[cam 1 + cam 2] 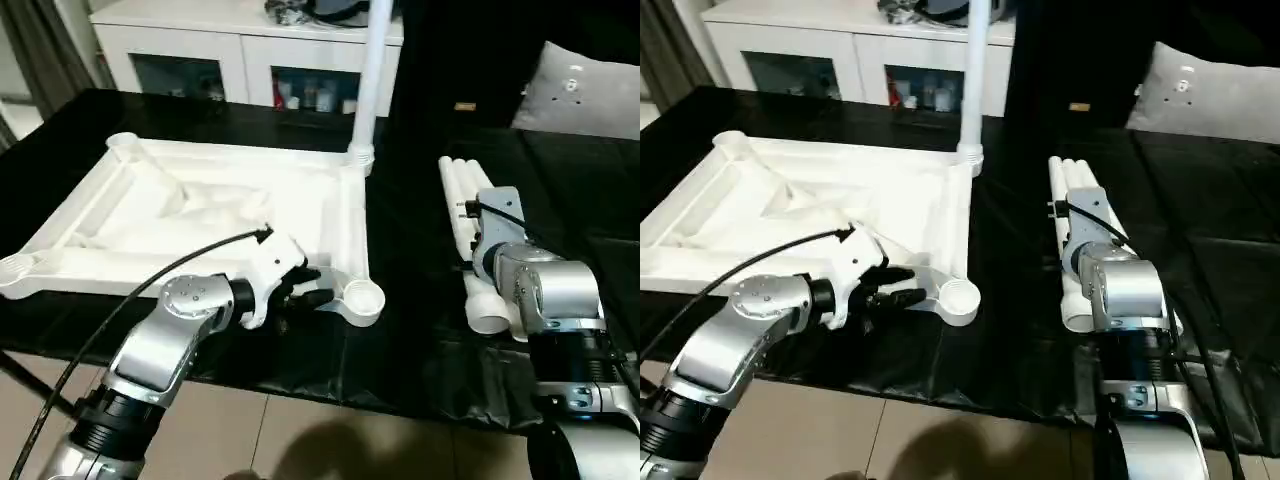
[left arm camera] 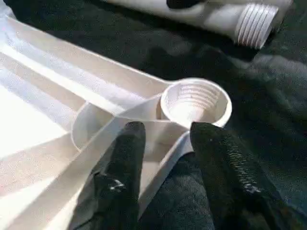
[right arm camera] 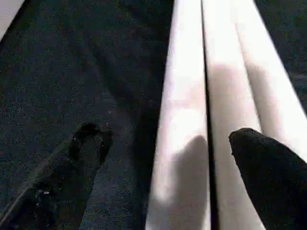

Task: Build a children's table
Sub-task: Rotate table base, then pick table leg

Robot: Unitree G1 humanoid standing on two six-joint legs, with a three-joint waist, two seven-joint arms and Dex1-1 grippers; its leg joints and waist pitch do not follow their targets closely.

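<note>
**Operator:** Legs first. Where do they lie from your right gripper?

**Robot:** My right gripper (image 3: 163, 167) is tilted above them, its two black fingers (image 3: 268, 167) spread wide and holding nothing. Three loose legs (image 1: 470, 215) lie packed side by side on the black surface (image 1: 420, 250), and one finger is over bare surface beside the bundle while the other is over its middle. So the nearest leg sits between my fingertips. Their long axis runs away from me, in line with my forearm, threaded ends (image 1: 488, 318) towards me.

**Operator:** And your left?

**Robot:** My left gripper (image 2: 165, 136) is part open, empty, its fingertips straddling a rib of the upturned table top (image 1: 200, 215) just short of the near corner socket (image 2: 194, 100). That socket is threaded and open. Across the top from it, at the far corner on the same side, a fourth leg (image 1: 368, 75) stands upright in its socket.

**Operator:** Which arm takes the next leg?

**Robot:** The right, I judge; it is already over the bundle, and the left is well apart from it. A plain drop and squeeze across the leg's width should do, since my fingers cross the axis. The risk is pinching two legs, as they touch.
</note>
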